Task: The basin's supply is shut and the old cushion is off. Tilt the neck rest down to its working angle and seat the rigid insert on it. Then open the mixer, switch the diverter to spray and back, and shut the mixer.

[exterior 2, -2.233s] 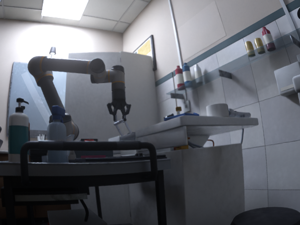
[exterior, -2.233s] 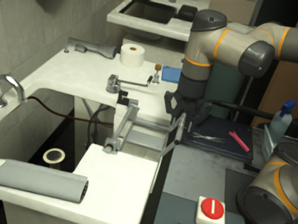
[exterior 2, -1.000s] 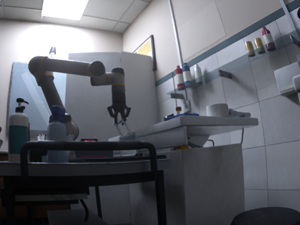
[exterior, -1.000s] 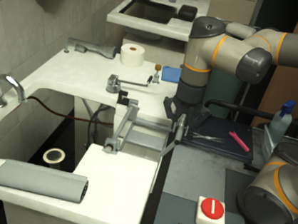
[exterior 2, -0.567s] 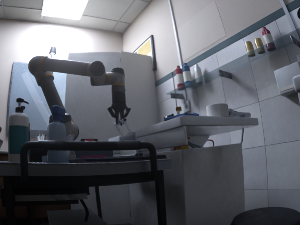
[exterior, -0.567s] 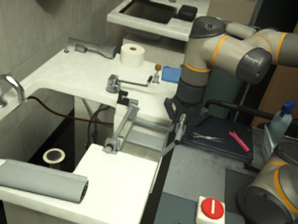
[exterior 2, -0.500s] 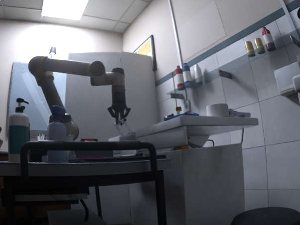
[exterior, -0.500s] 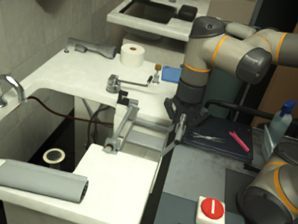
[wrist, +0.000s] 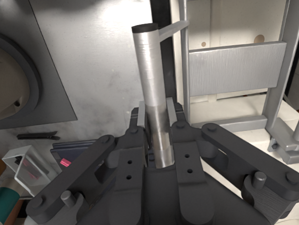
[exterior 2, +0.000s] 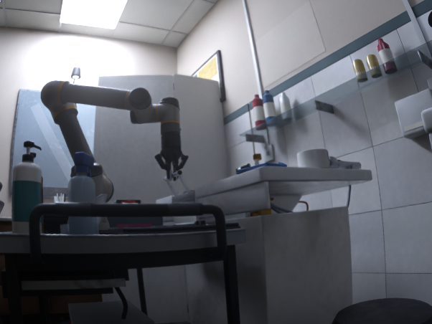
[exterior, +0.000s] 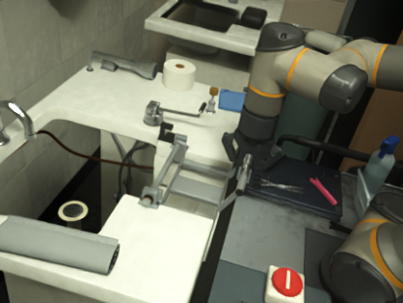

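The near end of the neck rest's handle bar (wrist: 152,82) sticks out of my gripper (wrist: 155,110), whose two fingers are clamped on either side of this silver cylinder. The neck rest (exterior: 185,176) is a grey metal frame with a flat plate, hinged at the basin's front rim and sloping outward toward the handle bar (exterior: 247,166); my gripper (exterior: 247,163) comes down on it from above. The rigid insert (exterior: 58,247), a grey half-tube, lies on the white counter at the near left. The mixer lever (exterior: 176,113) and its base (exterior: 153,114) sit on the basin deck behind the rest.
Behind the rest, a paper roll (exterior: 179,74), a spray head (exterior: 126,65) and a blue cloth (exterior: 232,101) sit on the deck. The black basin with its drain (exterior: 73,210) lies left. A trolley tray (exterior: 294,185) with a pink item (exterior: 323,190) and a spray bottle (exterior: 379,164) stands right.
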